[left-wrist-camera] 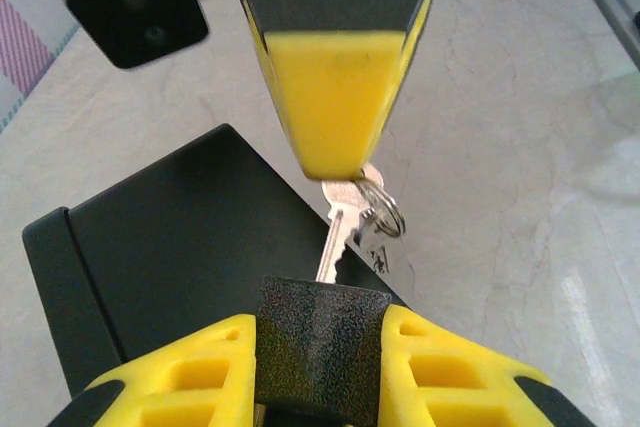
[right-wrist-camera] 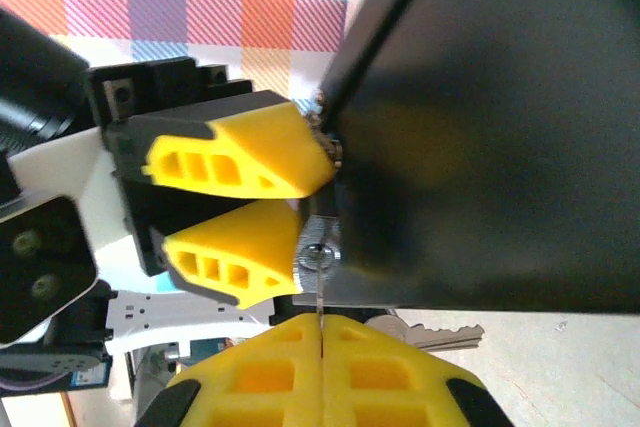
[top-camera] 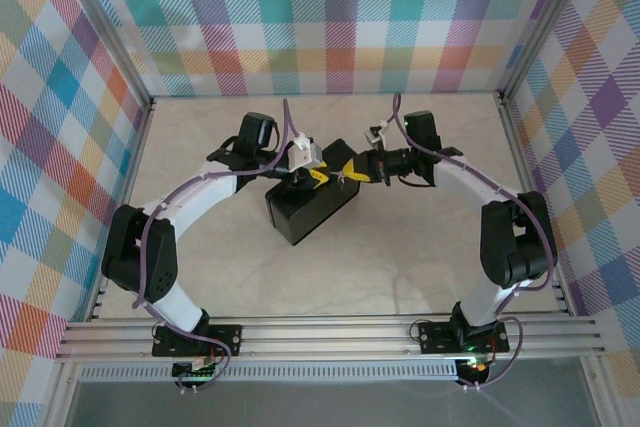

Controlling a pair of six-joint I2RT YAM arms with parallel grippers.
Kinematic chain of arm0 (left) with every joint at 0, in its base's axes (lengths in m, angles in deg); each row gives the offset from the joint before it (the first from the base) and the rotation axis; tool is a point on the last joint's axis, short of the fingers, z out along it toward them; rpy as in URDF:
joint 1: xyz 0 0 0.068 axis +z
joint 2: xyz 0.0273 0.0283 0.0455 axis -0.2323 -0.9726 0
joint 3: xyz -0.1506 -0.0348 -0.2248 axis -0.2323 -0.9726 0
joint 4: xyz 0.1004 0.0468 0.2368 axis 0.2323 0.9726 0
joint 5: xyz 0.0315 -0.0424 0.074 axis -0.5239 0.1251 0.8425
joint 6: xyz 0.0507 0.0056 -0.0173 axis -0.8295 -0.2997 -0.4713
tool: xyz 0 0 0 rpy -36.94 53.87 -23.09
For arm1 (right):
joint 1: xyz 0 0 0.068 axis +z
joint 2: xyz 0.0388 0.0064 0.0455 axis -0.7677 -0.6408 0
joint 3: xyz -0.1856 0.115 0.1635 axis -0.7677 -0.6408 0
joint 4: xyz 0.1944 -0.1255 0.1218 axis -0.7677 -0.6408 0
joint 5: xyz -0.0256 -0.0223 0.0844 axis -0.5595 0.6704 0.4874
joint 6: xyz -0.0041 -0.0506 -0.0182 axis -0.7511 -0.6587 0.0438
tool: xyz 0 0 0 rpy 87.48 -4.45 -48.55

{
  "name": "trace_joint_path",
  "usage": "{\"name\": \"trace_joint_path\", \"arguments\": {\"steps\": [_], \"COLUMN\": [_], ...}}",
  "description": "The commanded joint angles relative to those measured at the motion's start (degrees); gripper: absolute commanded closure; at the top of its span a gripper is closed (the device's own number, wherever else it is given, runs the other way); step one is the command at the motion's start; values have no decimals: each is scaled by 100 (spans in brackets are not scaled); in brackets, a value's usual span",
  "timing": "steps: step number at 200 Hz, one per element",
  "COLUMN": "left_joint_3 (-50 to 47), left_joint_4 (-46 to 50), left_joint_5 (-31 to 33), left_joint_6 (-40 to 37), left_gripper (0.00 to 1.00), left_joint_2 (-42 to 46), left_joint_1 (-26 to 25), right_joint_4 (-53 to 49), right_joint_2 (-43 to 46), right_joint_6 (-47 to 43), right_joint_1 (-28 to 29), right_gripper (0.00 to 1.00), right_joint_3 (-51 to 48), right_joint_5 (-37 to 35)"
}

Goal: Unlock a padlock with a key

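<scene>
Two claws meet over the black box (left-wrist-camera: 170, 247): key at the keyhole, lock not seen open.
Left claw (right-wrist-camera: 310, 202) clenched on the padlock (left-wrist-camera: 320, 332); right claw (right-wrist-camera: 322, 337) clamped on the key (left-wrist-camera: 333, 237), blade tip at or in the keyway. Remaining, I'd judge: seat fully, turn, pop shackle; shackle state hidden.

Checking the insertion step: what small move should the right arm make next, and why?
Probably ease the key roughly level into the padlock before any turning: the left fingers clamp the padlock, the right fingers pinch the key's head, and most of its blade shows outside the body.
</scene>
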Motion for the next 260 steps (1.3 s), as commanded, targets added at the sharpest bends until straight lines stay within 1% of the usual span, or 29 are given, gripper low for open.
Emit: {"name": "trace_joint_path", "arguments": {"steps": [1,26,47,73,84,103,126,148,154,169,184,195,209,223,238,244,260], "left_joint_3": [142,262,169,63,9,57,66,-135,-224,-451,-579,-642,-567,-370,-156,-99,-80], "left_joint_4": [1077,1401,1218,875,740,774,727,317,-63,-627,-1019,-1108,-882,-340,203,554,667], "left_joint_5": [-359,-463,-362,-293,-310,-445,-398,-187,-84,185,407,385,115,-108,-218,-249,-196], "left_joint_6": [-392,-674,-624,-390,-319,-310,-269,-11,132,413,658,695,586,278,-88,-208,-282], "left_gripper": [94,94,94,94,94,94,94,94,93,92,92,92,91,91,91,91,92], "left_joint_2": [-212,-313,-325,-315,-297,-309,-303,-219,-198,-144,-126,-100,-101,-138,-160,-155,-133], "left_joint_1": [70,69,81,146,164,164,155,158,156,155,155,155,149,105,47,33,24], "right_joint_4": [-389,-344,-31,51,302,912,1109,1185,1163,1245,1607,1787,1877,1728,1680,1674,1647], "right_joint_2": [-70,-217,-291,-270,-251,-276,-309,-290,-277,-244,-176,-141,-164,-222,-295,-330,-398], "right_joint_6": [-680,-683,-486,-425,-264,236,475,637,678,883,1235,1430,1503,1418,1399,1394,1395], "right_joint_1": [-17,-16,8,105,133,235,350,396,397,396,401,406,406,401,398,391,412], "right_gripper": [100,100,100,100,100,100,100,100,100,100,100,100,100,100,100,100,100], "right_joint_3": [237,353,306,250,145,-20,-29,-97,-127,-268,-468,-575,-567,-443,-316,-276,-152], "right_joint_5": [368,229,256,259,250,275,195,141,97,5,-62,-102,-90,-147,-177,-193,-184]}}
